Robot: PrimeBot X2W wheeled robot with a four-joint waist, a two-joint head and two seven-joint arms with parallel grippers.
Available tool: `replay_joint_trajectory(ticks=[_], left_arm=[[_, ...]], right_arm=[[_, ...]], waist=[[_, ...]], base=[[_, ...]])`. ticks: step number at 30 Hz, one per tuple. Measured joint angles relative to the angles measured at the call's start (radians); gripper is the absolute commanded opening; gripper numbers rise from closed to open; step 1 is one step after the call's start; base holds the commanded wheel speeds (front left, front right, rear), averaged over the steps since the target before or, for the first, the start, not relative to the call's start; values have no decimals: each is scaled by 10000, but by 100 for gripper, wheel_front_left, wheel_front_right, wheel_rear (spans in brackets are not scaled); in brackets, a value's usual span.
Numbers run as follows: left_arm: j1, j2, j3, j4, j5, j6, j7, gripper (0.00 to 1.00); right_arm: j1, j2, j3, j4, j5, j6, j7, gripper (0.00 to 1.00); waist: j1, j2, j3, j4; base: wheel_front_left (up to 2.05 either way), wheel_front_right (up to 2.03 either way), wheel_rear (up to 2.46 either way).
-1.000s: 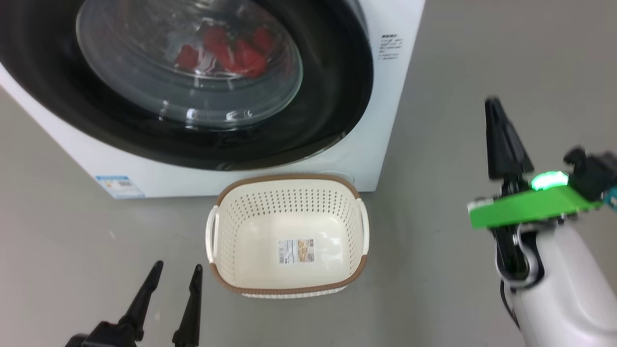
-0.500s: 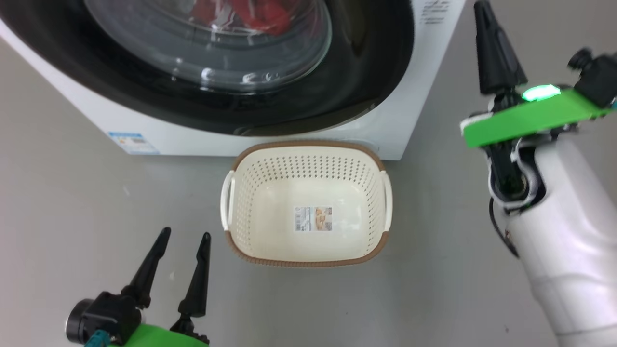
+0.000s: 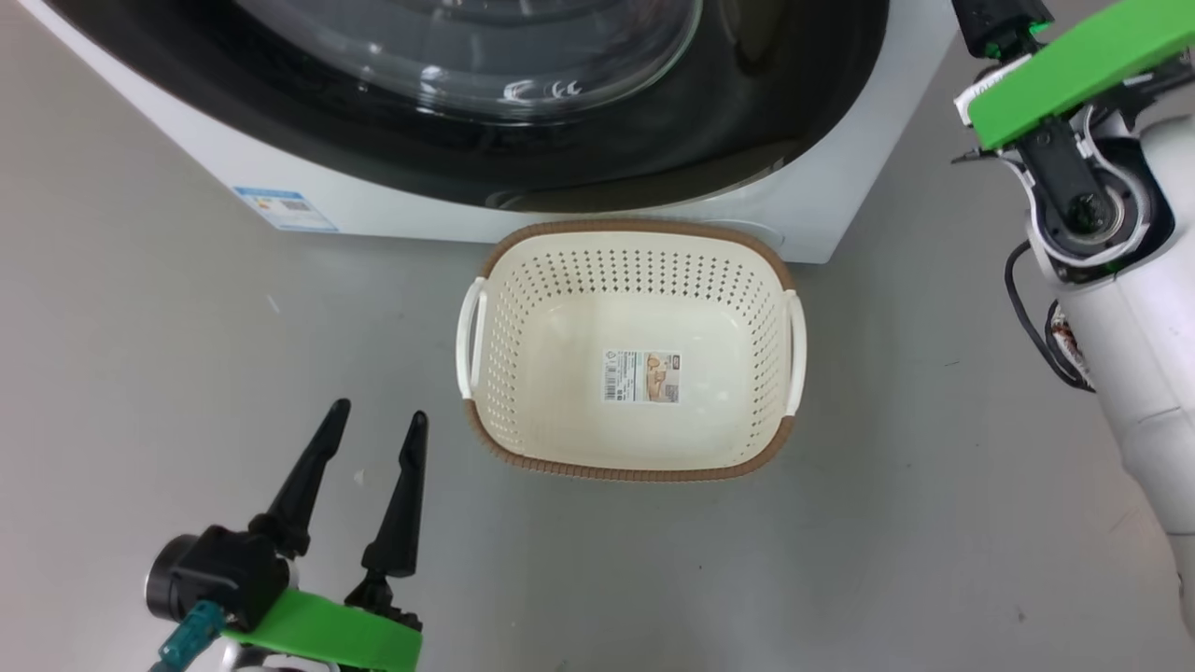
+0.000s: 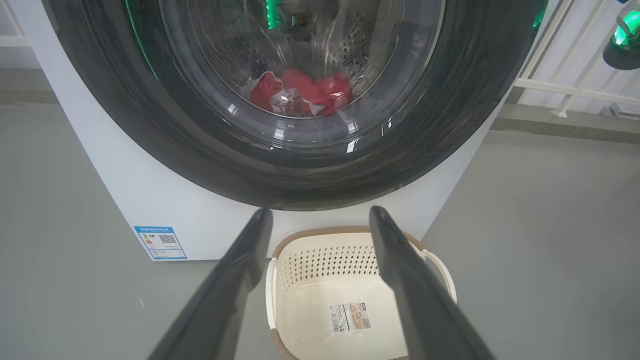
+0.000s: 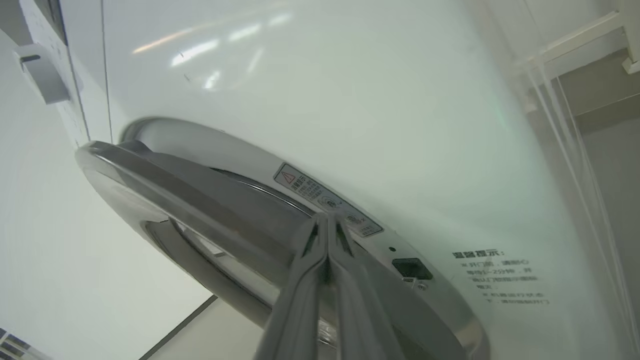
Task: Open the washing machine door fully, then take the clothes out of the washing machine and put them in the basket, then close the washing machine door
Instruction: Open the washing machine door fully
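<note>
The washing machine (image 3: 822, 210) stands at the top of the head view, its door (image 3: 747, 121) showing a black rim and glass bowl. Red clothes (image 4: 305, 95) lie in the drum behind the glass. The cream basket (image 3: 635, 471) sits empty on the floor just in front of the machine. Low at the left, beside the basket, my left gripper (image 3: 373, 420) is open and holds nothing. My right gripper (image 5: 327, 220) is shut, its tips at the seam between the door's edge (image 5: 200, 200) and the machine's front (image 5: 350, 100), near a latch slot (image 5: 412, 268).
Grey floor surrounds the basket on the left, right and near sides. A blue label (image 3: 285, 207) marks the machine's lower left. My right forearm (image 3: 1139, 327) rises along the right edge. A white railing (image 4: 565, 85) stands to the right of the machine.
The head camera has tilted down, so the machine and basket sit higher and further right in the picture. My right gripper has moved toward the door's right edge. Both grippers' states are unchanged.
</note>
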Motion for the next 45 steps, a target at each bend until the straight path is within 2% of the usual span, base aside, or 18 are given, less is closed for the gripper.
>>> replay_joint_trajectory(ticks=[2, 8, 20, 32, 45], left_arm=[[-85, -2, -86, 29, -33, 0, 0, 100], [-219, -4, -207, 94, -48, 2, 0, 100], [-275, -56, -376, 232, -125, 2, 0, 100], [-272, -157, -370, 247, -161, 0, 0, 100], [-139, -226, -360, 244, -146, 0, 0, 100]], right_arm=[[-274, -107, 199, 63, 882, 0, 800, 0], [-779, -445, 209, 387, 2255, 0, 2031, 0], [-1670, -669, 265, 1789, 3616, -4, 4587, 0], [-1343, -704, 127, 1668, 4537, -63, 5590, 0], [-630, -514, 401, 1494, 4614, -63, 6303, 0]], waist=[[0, 0, 129, 116], [0, 0, 288, 303], [0, 0, 316, 508], [0, 0, -46, 534], [0, 0, -541, 453]], base=[[0, 0, 0], [0, 0, 0], [0, 0, 0], [0, 0, 0], [0, 0, 0]])
